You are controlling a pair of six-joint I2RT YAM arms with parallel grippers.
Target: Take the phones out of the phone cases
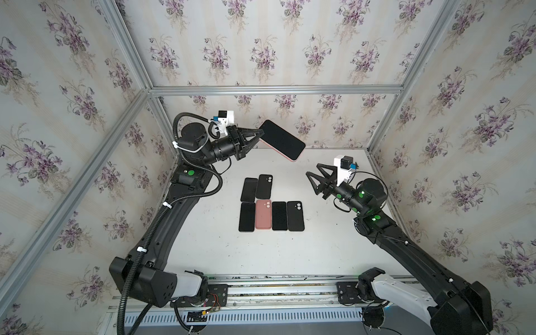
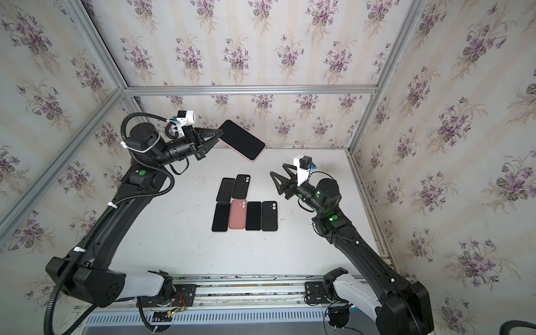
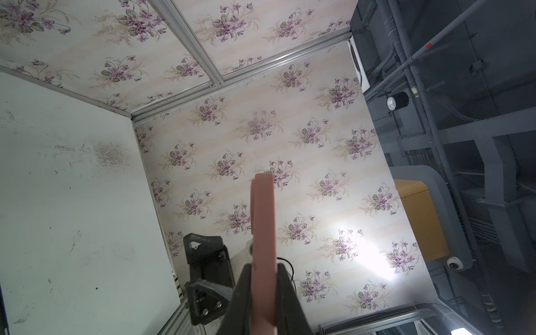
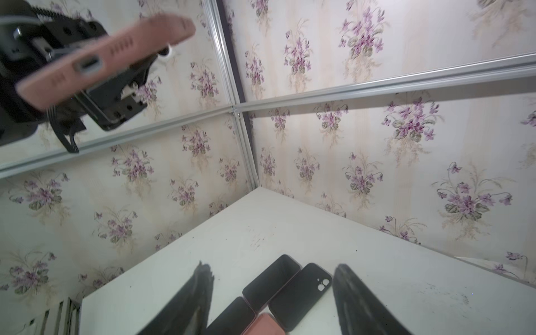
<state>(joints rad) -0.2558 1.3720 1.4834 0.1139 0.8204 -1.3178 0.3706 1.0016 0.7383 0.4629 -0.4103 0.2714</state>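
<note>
The left gripper (image 1: 260, 135) is clamped on one short end of the phone (image 1: 281, 139). Its black screen faces up, seated in a pink case (image 4: 116, 55), tilted in the air above the table's (image 1: 319, 246) far side. The right gripper (image 1: 312, 170) gapes apart, empty.

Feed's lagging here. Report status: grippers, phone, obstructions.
Left gripper shut on cased phone, held aloft. Right gripper open, empty, apart from it. Nothing between them.
</note>
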